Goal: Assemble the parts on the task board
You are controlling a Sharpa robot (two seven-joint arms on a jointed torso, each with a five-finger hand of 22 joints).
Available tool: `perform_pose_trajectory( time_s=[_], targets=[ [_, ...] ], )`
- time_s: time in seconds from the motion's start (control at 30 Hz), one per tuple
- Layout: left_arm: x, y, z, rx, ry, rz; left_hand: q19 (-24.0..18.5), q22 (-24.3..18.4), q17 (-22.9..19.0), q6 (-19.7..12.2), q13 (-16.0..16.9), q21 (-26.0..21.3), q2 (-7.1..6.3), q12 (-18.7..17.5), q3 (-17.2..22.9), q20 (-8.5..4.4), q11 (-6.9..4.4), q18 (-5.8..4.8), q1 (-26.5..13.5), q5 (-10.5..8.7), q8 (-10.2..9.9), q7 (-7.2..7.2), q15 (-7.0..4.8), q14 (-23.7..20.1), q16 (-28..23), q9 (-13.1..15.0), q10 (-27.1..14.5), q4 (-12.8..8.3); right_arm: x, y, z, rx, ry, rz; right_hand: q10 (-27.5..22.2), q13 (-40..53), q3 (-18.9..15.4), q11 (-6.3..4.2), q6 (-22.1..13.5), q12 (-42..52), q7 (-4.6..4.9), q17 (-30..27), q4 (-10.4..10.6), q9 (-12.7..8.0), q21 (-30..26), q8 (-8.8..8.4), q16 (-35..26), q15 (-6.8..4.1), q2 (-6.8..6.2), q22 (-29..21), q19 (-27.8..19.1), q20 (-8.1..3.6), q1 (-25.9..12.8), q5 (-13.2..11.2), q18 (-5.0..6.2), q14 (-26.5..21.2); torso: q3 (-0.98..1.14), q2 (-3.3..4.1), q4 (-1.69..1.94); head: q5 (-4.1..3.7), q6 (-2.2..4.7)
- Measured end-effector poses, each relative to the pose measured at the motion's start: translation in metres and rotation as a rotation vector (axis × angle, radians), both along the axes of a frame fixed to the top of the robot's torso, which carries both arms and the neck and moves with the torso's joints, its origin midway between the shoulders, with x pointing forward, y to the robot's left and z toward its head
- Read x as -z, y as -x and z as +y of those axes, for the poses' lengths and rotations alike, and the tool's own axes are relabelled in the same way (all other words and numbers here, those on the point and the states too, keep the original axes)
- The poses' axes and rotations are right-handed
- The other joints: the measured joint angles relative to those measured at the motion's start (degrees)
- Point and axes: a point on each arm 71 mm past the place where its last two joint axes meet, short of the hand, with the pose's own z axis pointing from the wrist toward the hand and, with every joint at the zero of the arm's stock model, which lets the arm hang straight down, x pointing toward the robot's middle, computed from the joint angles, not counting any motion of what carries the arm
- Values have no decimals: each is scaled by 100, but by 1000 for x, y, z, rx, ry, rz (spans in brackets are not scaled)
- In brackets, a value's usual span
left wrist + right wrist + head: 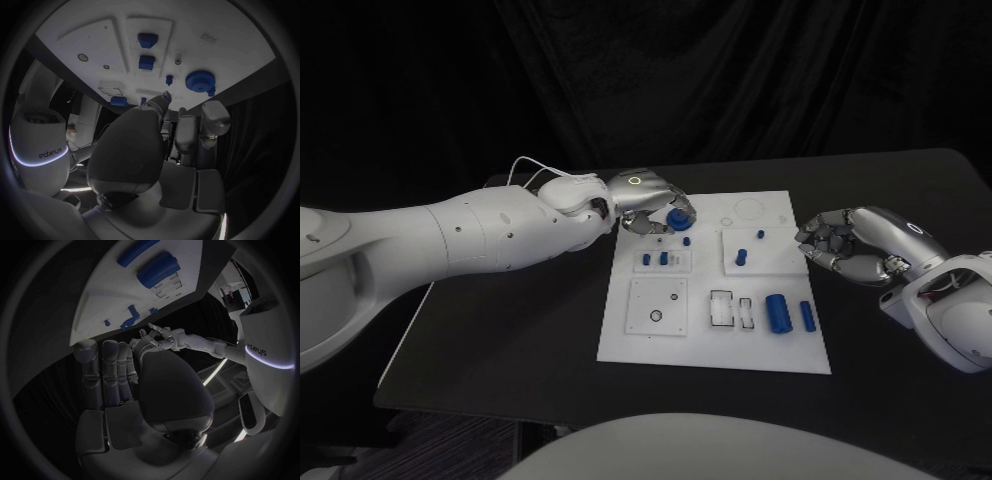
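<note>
The white task board point(718, 345) lies mid-table. A round blue part point(679, 218) sits near its far left corner, and my left hand point(643, 199) hovers just beside it with fingers apart, holding nothing. In the left wrist view the round part point(200, 81) lies on the board a little beyond the fingertips point(165, 97). My right hand point(845, 240) hangs at the board's right edge with its fingers curled in and nothing in them. Two blue cylinders point(776, 312) lie at the near right, and two small blue blocks point(653, 259) stand in a left plate.
A small blue peg point(689, 240) and more blue pieces point(740, 255) stand mid-board. A square plate with a ring hole point(656, 305) and open slots point(721, 308) are on the near half. Bare black table point(516, 340) surrounds the board.
</note>
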Motion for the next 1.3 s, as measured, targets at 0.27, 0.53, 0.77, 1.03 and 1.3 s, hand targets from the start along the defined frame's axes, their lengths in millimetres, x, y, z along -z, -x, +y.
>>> perform_pose_trajectory(
  time_s=[0.27,0.53,0.77,1.03,1.3],
  targets=[
    [1,-1,-18,21,-14,-22,50,0,78,101,-63,-74,33,0,-149,31,60,0,-193,-30,-12,104,29,67,42,-82,183,67,0,-1,-1,10,-16,11,0,-5,0,0,21,0,-21,14,0,0,0,0,0,-22,0,0,0,0,0,0,0,22,-4,-4,-11,-9,0],
    [7,-1,-23,7,-33,-7,102,-1,107,293,-63,-82,56,46,-187,39,59,1,-216,16,-12,239,40,97,79,-90,287,29,0,-1,-1,15,-25,18,0,-5,0,0,20,0,-21,14,0,1,0,0,0,-22,0,-1,0,0,0,0,0,22,-7,3,-14,-33,0],
    [15,0,-24,-3,-51,20,102,-1,107,365,-63,-136,56,45,-203,40,26,1,-216,107,10,329,40,96,85,-104,357,13,1,-2,0,15,-29,21,0,-5,0,0,20,0,-21,14,0,1,0,0,0,-22,0,-1,0,0,0,0,0,22,-10,1,-18,-39,0],
    [23,0,-26,-10,-68,45,101,-1,107,351,-78,-163,84,45,-184,40,8,2,-187,172,10,443,40,96,104,-128,376,-36,1,-2,0,16,-30,22,0,-4,0,0,20,0,-21,13,0,1,0,0,0,-22,0,-1,0,0,0,0,0,22,-10,-4,-17,-43,0],
    [28,-2,-29,-18,-81,60,101,-1,58,351,-118,-267,169,22,-82,40,8,2,-102,324,-38,442,19,75,104,-171,376,-138,1,-2,1,15,-31,23,0,-4,0,0,20,0,-21,13,0,2,0,0,0,-22,0,-1,0,0,0,-1,0,22,-11,-5,-15,-43,0]
  ],
)
